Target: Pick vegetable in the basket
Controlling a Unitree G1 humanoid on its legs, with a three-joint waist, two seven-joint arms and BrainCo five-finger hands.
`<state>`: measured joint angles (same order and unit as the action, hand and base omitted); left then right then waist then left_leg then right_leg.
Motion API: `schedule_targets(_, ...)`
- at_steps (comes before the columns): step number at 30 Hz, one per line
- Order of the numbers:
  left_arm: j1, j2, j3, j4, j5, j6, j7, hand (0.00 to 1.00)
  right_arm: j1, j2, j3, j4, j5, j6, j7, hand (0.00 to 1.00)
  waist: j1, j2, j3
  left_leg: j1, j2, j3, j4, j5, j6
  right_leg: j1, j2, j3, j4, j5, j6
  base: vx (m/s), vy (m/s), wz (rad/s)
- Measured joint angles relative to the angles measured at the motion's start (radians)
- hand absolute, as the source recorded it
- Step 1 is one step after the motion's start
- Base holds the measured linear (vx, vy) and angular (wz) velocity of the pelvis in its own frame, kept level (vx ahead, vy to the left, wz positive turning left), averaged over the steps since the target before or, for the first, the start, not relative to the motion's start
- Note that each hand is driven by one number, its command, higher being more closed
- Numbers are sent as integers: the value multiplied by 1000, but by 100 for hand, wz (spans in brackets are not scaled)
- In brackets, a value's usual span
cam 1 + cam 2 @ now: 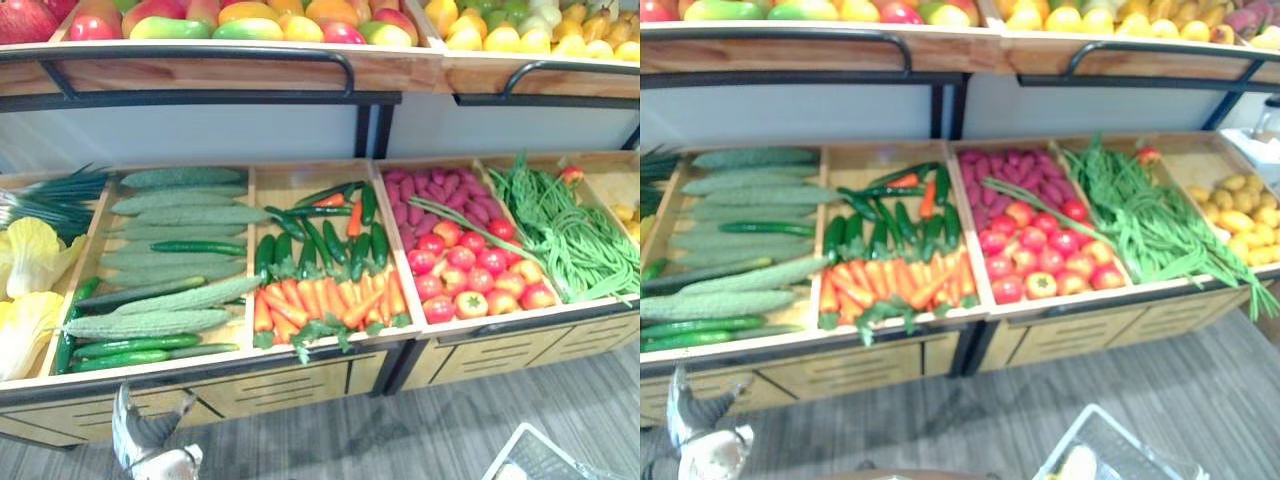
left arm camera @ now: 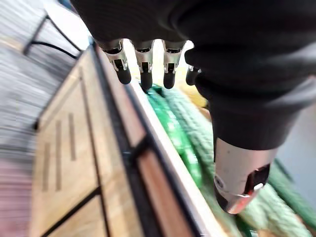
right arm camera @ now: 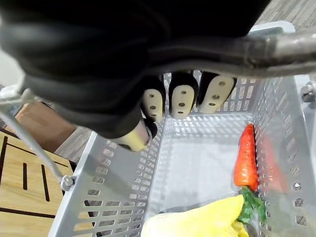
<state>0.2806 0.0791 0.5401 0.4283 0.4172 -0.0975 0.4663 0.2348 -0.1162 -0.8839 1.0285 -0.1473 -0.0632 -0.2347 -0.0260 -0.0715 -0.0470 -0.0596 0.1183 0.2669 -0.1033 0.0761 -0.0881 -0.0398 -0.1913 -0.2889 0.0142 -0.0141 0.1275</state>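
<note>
The lower display shelf holds crates of vegetables: green cucumbers (image 1: 130, 350) and pale bumpy gourds (image 1: 170, 215) at the left, then carrots (image 1: 320, 300) with dark green peppers (image 1: 320, 240). My left hand (image 1: 150, 440) hovers low in front of the cucumber crate, open and holding nothing; its fingers (image 2: 143, 64) point over the crate's front edge. My right hand (image 3: 182, 98) is curled round the metal handle (image 3: 276, 47) of a grey perforated basket (image 3: 113, 182). A carrot (image 3: 245, 158) and a yellow leafy vegetable (image 3: 197, 219) lie in the basket.
To the right are tomatoes (image 1: 470, 270), purple tubers (image 1: 430, 190), green beans (image 1: 560, 230) and yellow produce (image 1: 1240, 215). Yellow cabbage (image 1: 30, 260) and scallions (image 1: 50, 195) lie far left. A fruit shelf with a black rail (image 1: 200, 55) overhangs the back. The basket (image 1: 1090, 450) hangs at lower right.
</note>
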Motion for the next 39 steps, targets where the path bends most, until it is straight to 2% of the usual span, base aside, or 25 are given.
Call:
schedule_targets(2, 1, 0, 44, 105, 0, 9, 17, 0, 5, 7, 0, 1, 0, -7, -7, 100, 0, 8, -5, 11, 0, 2, 0, -6, -4, 15, 2, -1, -12, -1, 0, 53, -10, -2)
schedule_targets(4, 1, -3, 73, 168, -2, 16, 38, 0, 2, 9, 0, 9, 0, -9, -16, 100, 0, 4, -18, 11, 0, 2, 0, -10, -5, 15, 2, -1, -13, -4, -1, 48, -9, -1)
schedule_targets(10, -5, -8, 157, 365, -26, 22, 45, 0, -23, 8, -5, 54, 2, -19, -41, 100, -4, 5, -25, 11, -1, 2, 0, -17, -11, 15, 2, 0, -16, -10, -3, 43, -8, -1)
schedule_targets(16, -2, -9, 174, 536, -63, 54, -36, 0, -68, 4, -9, 118, 39, -20, -38, 100, -3, 9, -29, 28, 0, 26, 1, -28, -19, 16, 4, 24, -19, -10, -3, 51, -6, -11)
schedule_targets(20, -10, -2, 136, 597, -60, 56, -128, 0, -98, -4, 39, 127, 40, -23, -17, 100, -20, 20, -26, 45, -2, 39, 3, -36, -19, 26, 4, 39, -25, -11, -4, 39, -6, -11)
schedule_targets(21, -21, 2, 6, 646, -63, 52, -177, 0, -132, -25, 107, 130, 40, -28, 3, 100, -30, 29, -12, 63, -9, 47, 6, -55, -24, 33, 0, 53, -31, -23, 0, 12, -1, -3)
schedule_targets(27, -21, 2, 6, 646, -63, 52, -178, 0, -134, -25, 115, 130, 40, -28, 4, 100, -31, 28, -4, 69, -9, 48, 6, -55, -24, 37, 0, 55, -30, -23, 0, 0, 0, 0)
schedule_targets(33, -31, 7, 2, 646, -64, 52, -200, 0, -150, -28, 223, 122, 40, -32, 35, 100, -33, 19, 20, 94, -4, 70, 3, -59, -27, 46, 3, 77, -24, -24, -2, -9, -8, -12)
schedule_targets(39, -88, 43, -87, 646, -93, 50, -220, 0, -175, -34, 353, 95, 39, -50, 82, 100, -32, 19, 53, 117, 6, 86, 4, -63, -31, 37, 8, 94, 22, -45, -1, -9, -15, -7)
